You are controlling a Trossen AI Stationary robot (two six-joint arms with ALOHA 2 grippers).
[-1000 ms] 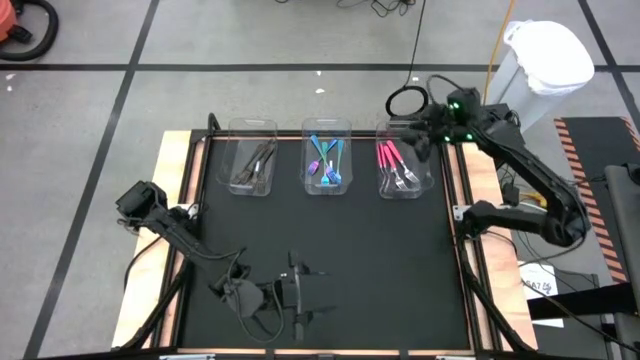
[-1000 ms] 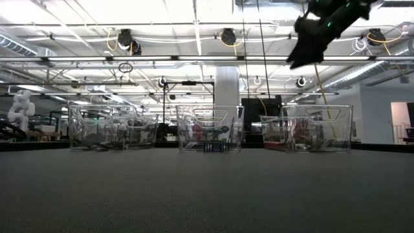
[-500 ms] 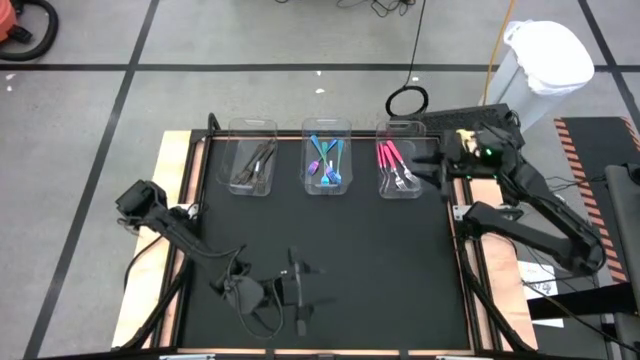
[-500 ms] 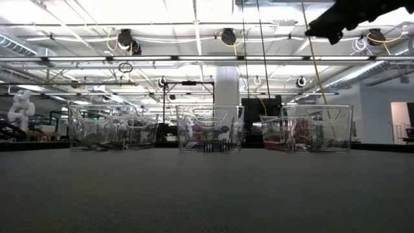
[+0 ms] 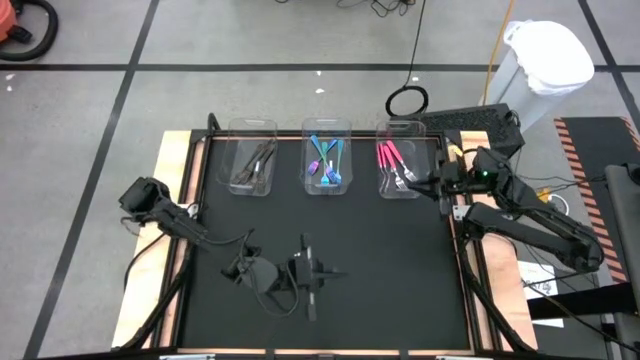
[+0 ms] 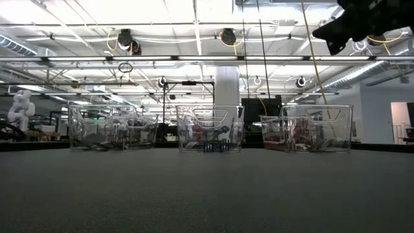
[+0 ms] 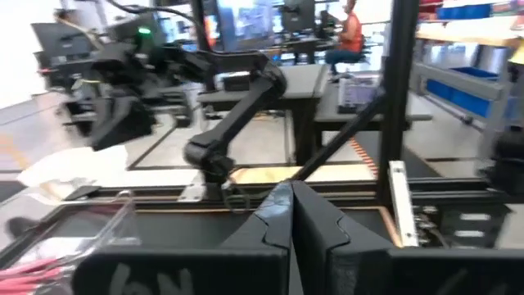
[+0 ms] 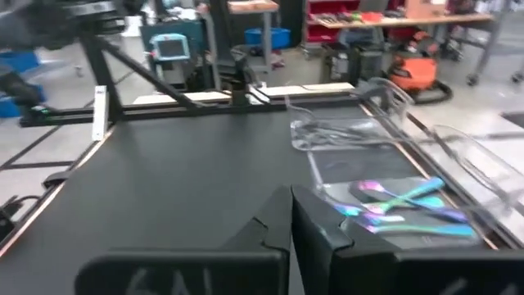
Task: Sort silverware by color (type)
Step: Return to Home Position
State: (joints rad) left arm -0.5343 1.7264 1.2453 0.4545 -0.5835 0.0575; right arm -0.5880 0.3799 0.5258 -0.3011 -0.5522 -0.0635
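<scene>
Right gripper (image 5: 437, 186) nearer to pink forks (image 5: 392, 165)

The left gripper (image 7: 291, 215) sat low in the foreground, its two dark fingers pressed together with no gap, pointing across the black table (image 7: 205, 223). Near it stood a clear bin (image 7: 98, 221) with pink forks (image 7: 29, 268) inside. At the table's wooden edge (image 7: 303, 174) the right arm (image 7: 237, 106) rose and bent over, and the right gripper (image 7: 115, 123) at its end was blurred. Far behind, a person (image 7: 352, 33) in an orange top sat at a desk.
</scene>
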